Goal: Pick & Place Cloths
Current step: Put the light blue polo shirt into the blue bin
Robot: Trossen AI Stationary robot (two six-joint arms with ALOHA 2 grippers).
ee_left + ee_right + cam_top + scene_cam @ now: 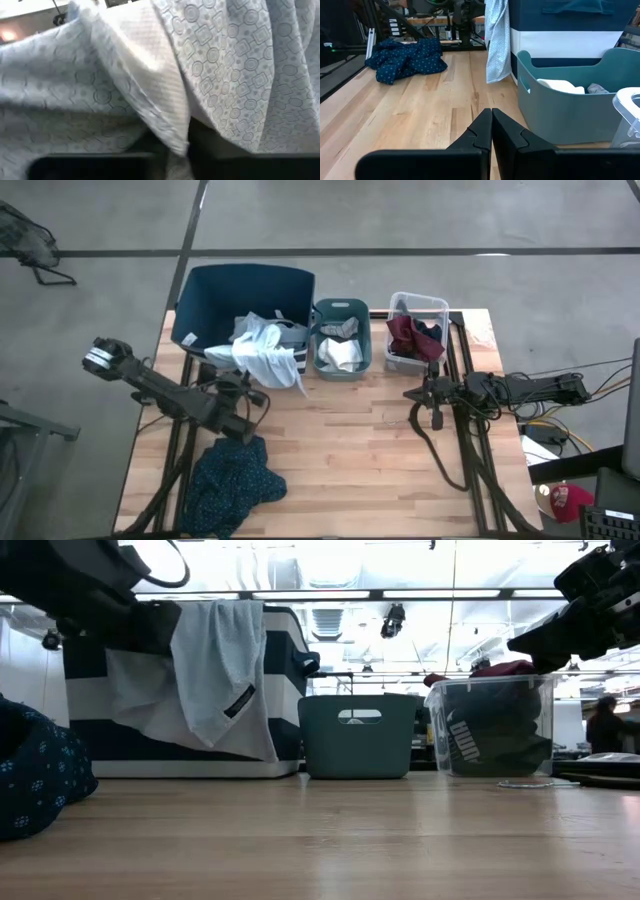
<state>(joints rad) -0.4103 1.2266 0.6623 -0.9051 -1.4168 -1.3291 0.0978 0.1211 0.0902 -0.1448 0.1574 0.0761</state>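
Note:
The pale blue-grey cloth (268,358) lies over the front rim of the big blue bin (245,300) and hangs down its white-striped wall (215,670). My left gripper (250,385) is at the cloth's near side, shut on it; the cloth fills the left wrist view (150,75). The dark teal patterned cloth (235,480) sits crumpled on the table near the left near edge (407,57). My right gripper (491,125) is shut and empty, hovering in front of the clear bin (418,330). My left gripper has a fold of the pale blue-grey cloth (177,150) running down between its dark fingers. The cloth itself hides the fingertips. The rest of the cloth hangs slack in front of the blue bin, and its upper part lies over the bin's rim (255,330).
A teal bin (340,340) holds white and grey cloths. The clear bin holds maroon (405,332) and dark navy cloths. All three bins line the far edge. Bare wood (340,450) lies between the arms. A person (605,725) stands in the room beyond.

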